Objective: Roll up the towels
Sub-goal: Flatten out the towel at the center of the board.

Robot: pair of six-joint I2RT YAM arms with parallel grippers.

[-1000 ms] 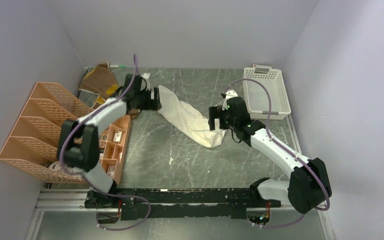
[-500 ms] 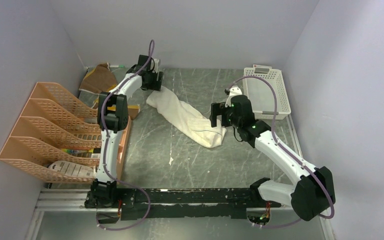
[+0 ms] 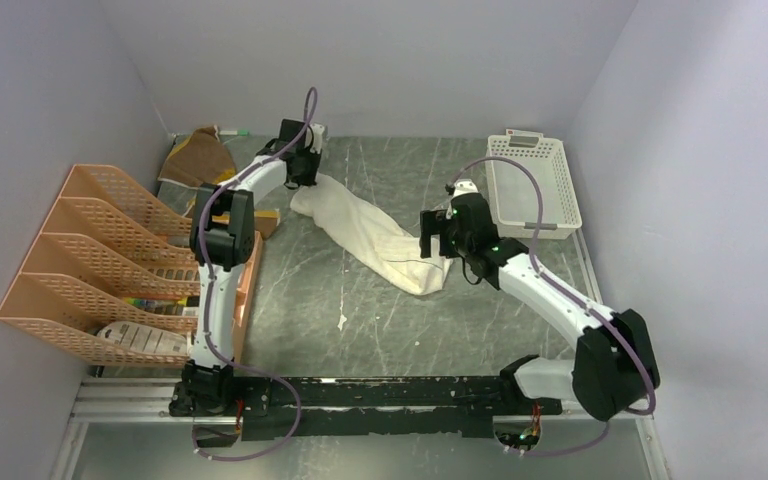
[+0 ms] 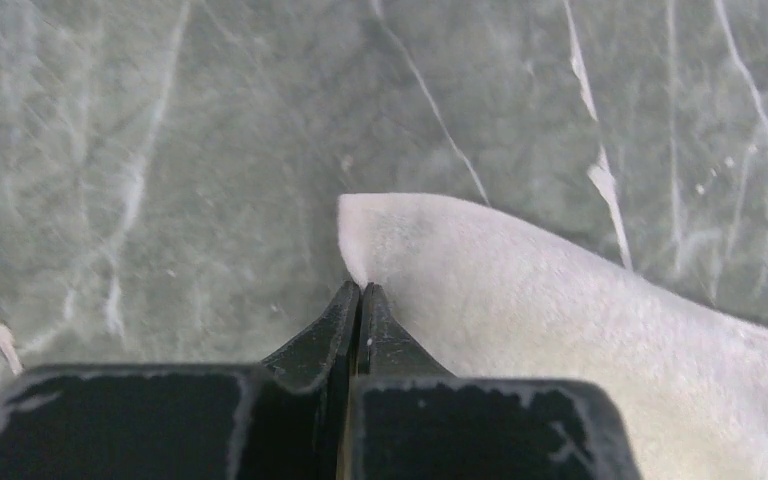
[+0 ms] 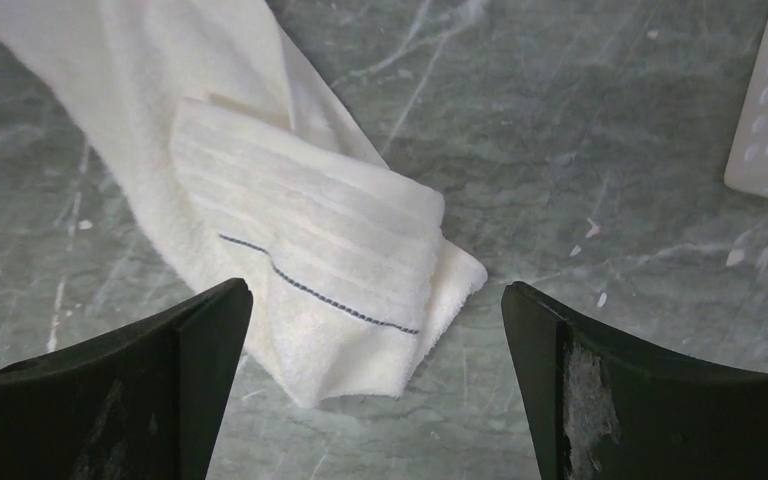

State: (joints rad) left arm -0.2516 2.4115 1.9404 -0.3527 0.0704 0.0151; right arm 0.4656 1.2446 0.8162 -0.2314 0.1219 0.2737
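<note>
Showing cream-white with one thin dark stripe on the towel [image 5: 300, 235]. Showing grey-green, white-veined marbling on the counter [image 3: 380, 320].

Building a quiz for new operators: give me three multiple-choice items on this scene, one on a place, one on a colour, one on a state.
1. The brown towel lies on the table: A at its middle; B in its far left corner; C at its near edge.
2. The stretched-out towel is: A cream; B blue; C green.
3. The right gripper is: A shut; B open; C hidden.
B, it sits bunched beyond the orange rack; A, both wrist views show cream cloth; B, its fingers stand wide apart.
</note>
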